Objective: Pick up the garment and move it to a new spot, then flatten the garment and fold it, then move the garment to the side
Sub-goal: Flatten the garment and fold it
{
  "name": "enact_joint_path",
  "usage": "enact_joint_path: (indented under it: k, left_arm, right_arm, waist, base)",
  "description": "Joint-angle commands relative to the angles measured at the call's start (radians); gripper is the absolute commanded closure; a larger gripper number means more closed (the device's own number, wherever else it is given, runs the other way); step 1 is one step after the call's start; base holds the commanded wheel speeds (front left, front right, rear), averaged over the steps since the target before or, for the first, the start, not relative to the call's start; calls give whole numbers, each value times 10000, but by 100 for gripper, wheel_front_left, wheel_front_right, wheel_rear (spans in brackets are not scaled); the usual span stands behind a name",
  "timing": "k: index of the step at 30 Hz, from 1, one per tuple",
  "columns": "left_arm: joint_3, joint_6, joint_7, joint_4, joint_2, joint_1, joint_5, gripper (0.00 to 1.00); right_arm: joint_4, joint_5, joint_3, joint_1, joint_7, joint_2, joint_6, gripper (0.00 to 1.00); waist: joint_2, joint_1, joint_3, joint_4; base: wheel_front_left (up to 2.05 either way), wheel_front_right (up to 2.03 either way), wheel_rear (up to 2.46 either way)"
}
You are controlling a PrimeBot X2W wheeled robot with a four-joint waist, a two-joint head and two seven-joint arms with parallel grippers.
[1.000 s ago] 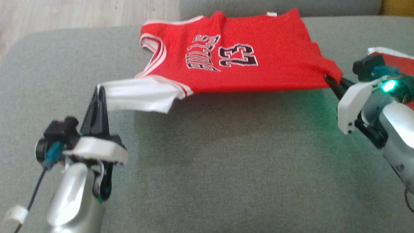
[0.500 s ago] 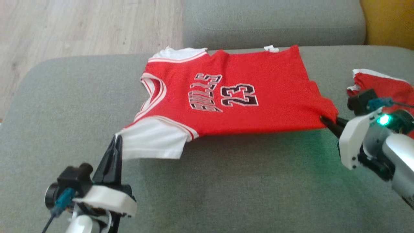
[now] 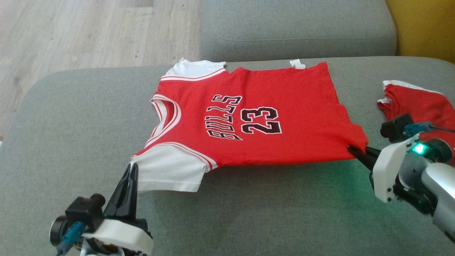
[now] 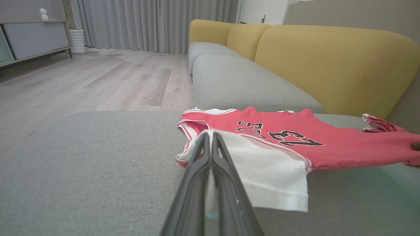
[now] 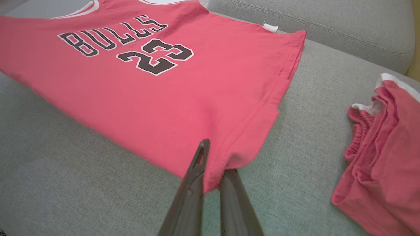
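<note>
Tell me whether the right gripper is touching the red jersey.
Touching. In the right wrist view the right gripper pinches a lower corner of the red jersey between its fingers.

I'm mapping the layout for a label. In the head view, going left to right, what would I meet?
left gripper pinching the white sleeve → red Bulls jersey → right gripper clamped on the hem corner → second red garment

The jersey (image 3: 302, 106) is soft matt cloth; the sofa (image 3: 249, 213) a coarse grey weave; the floor (image 3: 71, 35) pale, smooth wood; the fingers (image 4: 195, 186) dark, matt, plastic by the look
</note>
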Motion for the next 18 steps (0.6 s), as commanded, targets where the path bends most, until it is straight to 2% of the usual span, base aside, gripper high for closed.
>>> enact_joint_path:
  k: [1,8,18]
  left_arm:
    - [331,51,0,-405,195,-574,-3,100]
    - [280,55,165,-22,325,-1146,120,100]
    - [225,42,540,1169,592,-2720,429,100]
  right_arm:
    - [-226,-15,-201,19,-22,-369,-9,100]
    - [-366,-175,-689,-67,208,-288,-9,100]
    - [-267,-301,-1334,-515,1283,80,-9,100]
  waist:
    - [-1,0,43,-6]
    - [-1,0,441,-39]
    - [-1,0,1314,-125]
  base:
    - [0,0,0]
    - [0,0,0]
    - [0,0,0]
